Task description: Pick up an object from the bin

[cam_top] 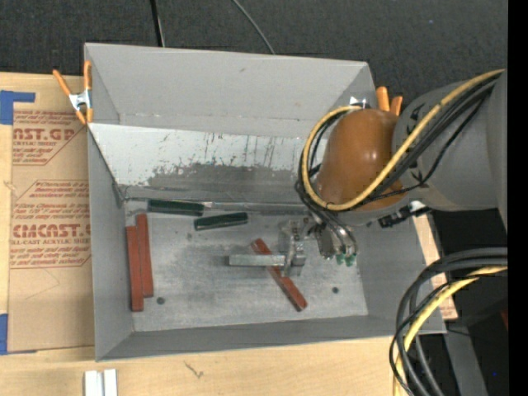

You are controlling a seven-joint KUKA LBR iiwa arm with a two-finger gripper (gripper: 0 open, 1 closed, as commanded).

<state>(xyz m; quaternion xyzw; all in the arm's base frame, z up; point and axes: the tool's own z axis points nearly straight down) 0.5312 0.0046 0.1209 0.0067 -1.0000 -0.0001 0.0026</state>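
Observation:
My gripper (pixel 294 252) hangs low over the right middle of the bin floor, under the orange cover. Its fingertips sit right at the spot where a grey metal bar (pixel 252 261) crosses a thin reddish-brown stick (pixel 280 277). The grey bar lies flat and points left from the fingertips. The stick runs slantwise from upper left to lower right beneath them. Whether either piece is between the fingers I cannot make out.
A long reddish-brown block (pixel 139 261) lies along the bin's left wall. Two dark green sticks (pixel 175 207) (pixel 220 219) rest near the back slope. The arm and its cables hang over the bin's right side.

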